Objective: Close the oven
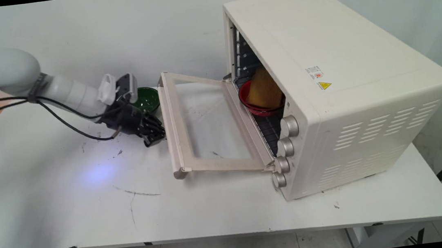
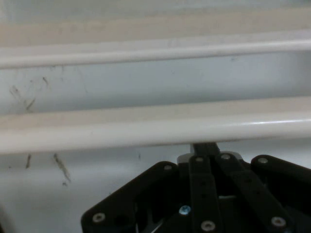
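- We take the oven [image 1: 336, 83] as our landmark: it stands on the table [image 1: 70, 213] toward its right end, with its door [image 1: 204, 125] dropped open to the left and lying nearly flat.
- Our gripper [image 1: 156, 137] sits at the door's far-left edge, right by the handle bar [image 1: 167, 125], low over the tabletop.
- In the hand view the handle bar [image 2: 146, 131] runs straight across, just beyond the black linkage; its long axis lies crosswise to our reach.
- The fingers are shut under the bar, but we cannot tell whether they are clamped on anything.
- A green bowl [image 1: 146, 99] sits just behind the gripper, left of the door.
- Inside the oven, on the rack, a red bowl [image 1: 254, 104] holds a yellow sponge-like block [image 1: 264, 88].
- Open tabletop lies left and forward of the door; the oven's knobs [image 1: 287, 146] line its front right.
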`<state>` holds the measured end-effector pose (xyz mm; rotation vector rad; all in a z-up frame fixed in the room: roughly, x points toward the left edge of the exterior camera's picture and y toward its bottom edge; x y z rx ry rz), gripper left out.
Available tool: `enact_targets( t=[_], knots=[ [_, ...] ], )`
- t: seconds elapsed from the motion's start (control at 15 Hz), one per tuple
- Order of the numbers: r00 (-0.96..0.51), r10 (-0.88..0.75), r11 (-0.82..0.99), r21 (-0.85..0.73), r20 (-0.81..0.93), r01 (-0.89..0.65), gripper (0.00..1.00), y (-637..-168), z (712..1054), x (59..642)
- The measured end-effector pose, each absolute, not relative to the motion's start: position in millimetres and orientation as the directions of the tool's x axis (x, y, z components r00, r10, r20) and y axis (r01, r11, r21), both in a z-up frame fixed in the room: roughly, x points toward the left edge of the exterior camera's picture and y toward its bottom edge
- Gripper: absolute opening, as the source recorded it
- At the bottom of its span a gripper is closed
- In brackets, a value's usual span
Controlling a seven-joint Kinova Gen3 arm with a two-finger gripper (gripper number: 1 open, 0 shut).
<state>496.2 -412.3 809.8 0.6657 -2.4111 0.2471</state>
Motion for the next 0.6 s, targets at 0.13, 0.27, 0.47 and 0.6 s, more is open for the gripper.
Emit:
enact_targets(
  t=[0.13, 0.27, 0.47, 0.6],
  knots=[
    [-0.68, -0.411, 0.851, -0.012, 0.608, -0.525, 0.0, -417.1, 799.0, 491.7],
    [-0.677, -0.417, 0.848, -0.009, 0.606, -0.53, 0.0, -422.3, 789.2, 486.4],
    [-0.673, -0.422, 0.845, -0.006, 0.607, -0.535, 0.0, -428.3, 779.2, 479.0],
    [-0.67, -0.423, 0.843, -0.005, 0.61, -0.538, 0.0, -430.7, 776.4, 475.7]
  ],
)
